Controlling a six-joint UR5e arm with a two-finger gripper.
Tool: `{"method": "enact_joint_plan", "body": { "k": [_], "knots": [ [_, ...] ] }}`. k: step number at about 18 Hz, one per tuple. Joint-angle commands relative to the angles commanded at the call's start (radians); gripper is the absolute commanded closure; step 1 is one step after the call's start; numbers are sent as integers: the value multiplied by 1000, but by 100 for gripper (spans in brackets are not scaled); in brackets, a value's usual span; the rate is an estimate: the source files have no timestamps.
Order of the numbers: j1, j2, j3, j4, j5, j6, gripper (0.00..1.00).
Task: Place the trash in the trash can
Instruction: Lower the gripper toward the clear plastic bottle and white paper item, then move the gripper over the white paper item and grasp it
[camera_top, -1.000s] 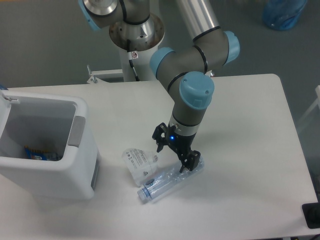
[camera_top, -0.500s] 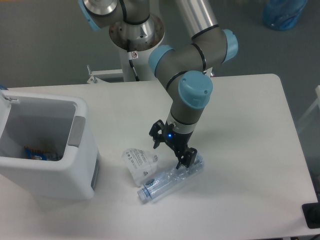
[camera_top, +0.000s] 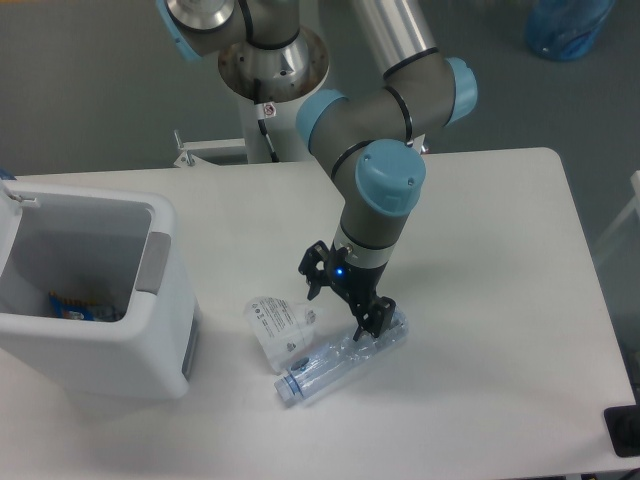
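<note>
A crushed clear plastic bottle (camera_top: 330, 367) with a bluish label lies on the white table, cap end toward the lower left. A crumpled whitish-clear wrapper (camera_top: 277, 322) with printed text lies touching its left side. My gripper (camera_top: 343, 301) is open, pointing down just above the bottle's right end, one finger near the wrapper and the other over the bottle. It holds nothing. The white trash can (camera_top: 150, 360) with a grey panel stands at the left, open at the top.
Something blue and yellow (camera_top: 78, 305) lies inside the can. The arm's base column (camera_top: 270, 70) stands at the table's back edge. A dark object (camera_top: 625, 430) sits at the table's front right corner. A blue bag (camera_top: 568, 25) lies on the floor.
The gripper has barely moved over the bottle's right end since a second ago. The bottle and wrapper have not moved.
</note>
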Motion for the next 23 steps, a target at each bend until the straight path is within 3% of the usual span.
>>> {"method": "enact_joint_plan", "body": {
  "k": [3, 6, 9, 15, 20, 22, 23],
  "knots": [
    [-9, 55, -73, -2, 11, 3, 0],
    [-47, 68, -121, 2, 9, -8, 0],
    [-61, 42, -95, 24, 6, -101, 0],
    [-104, -34, -12, 58, 8, -126, 0],
    [-130, -54, -6, 83, 64, -121, 1],
    [-159, -55, -12, 83, 124, -124, 7],
    [-172, -52, -14, 78, 138, -124, 15]
  ]
}}
